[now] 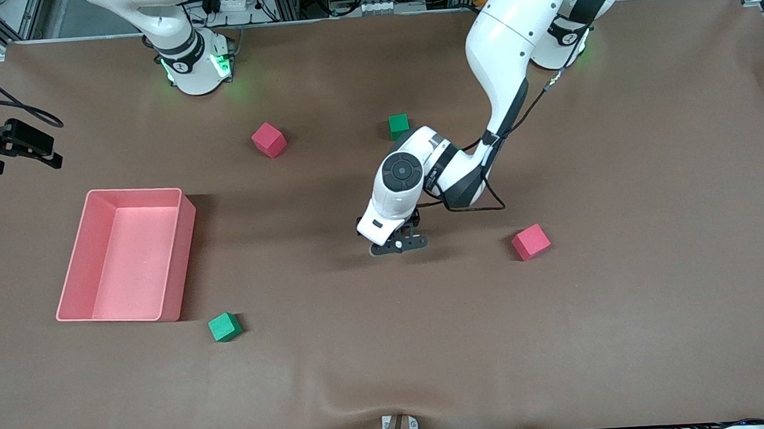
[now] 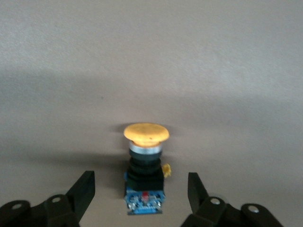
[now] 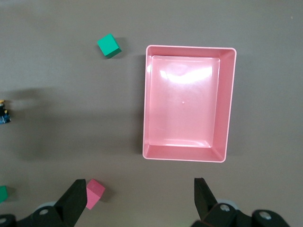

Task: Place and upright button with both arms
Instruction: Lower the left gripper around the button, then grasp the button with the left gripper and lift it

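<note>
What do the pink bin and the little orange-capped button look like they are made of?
The pink bin looks like glossy moulded plastic: its floor throws back a bright glare. The button seems to have a matte orange plastic cap, a shiny, perhaps metal, ring beneath it, and a black, likely plastic, body on a blue base.

Front view: high, facing the arms, whole table.
Left wrist view: close on the button.
Right wrist view: high over the pink bin, shared with front.
</note>
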You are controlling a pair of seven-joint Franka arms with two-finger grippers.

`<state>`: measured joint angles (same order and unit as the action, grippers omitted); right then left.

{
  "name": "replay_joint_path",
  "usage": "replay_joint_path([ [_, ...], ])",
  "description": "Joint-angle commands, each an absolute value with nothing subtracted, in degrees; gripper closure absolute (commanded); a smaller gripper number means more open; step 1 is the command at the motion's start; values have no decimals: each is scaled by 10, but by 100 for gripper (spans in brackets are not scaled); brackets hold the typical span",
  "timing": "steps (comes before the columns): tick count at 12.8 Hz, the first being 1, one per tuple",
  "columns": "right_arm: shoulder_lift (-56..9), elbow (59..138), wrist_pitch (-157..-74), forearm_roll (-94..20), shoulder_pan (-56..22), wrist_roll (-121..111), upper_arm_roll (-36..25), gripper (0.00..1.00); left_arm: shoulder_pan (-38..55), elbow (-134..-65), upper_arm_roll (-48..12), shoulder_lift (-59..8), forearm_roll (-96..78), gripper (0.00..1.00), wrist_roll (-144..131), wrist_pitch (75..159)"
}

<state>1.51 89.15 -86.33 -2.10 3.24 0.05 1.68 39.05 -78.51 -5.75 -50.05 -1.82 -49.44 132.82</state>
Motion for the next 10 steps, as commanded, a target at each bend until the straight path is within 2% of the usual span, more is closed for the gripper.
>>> replay_joint_path([
  [1, 11, 888, -858, -28, 40, 29, 23, 0, 403, -771, -49, -518, -4, 13, -506, 1341],
  [5, 13, 887, -841, -25, 31, 55, 28, 0, 403, -771, -50, -518, -4, 14, -506, 1341],
  [10, 11, 887, -842, -23, 20, 55, 26, 0, 403, -773, -49, -519, -3, 25, -506, 1341],
])
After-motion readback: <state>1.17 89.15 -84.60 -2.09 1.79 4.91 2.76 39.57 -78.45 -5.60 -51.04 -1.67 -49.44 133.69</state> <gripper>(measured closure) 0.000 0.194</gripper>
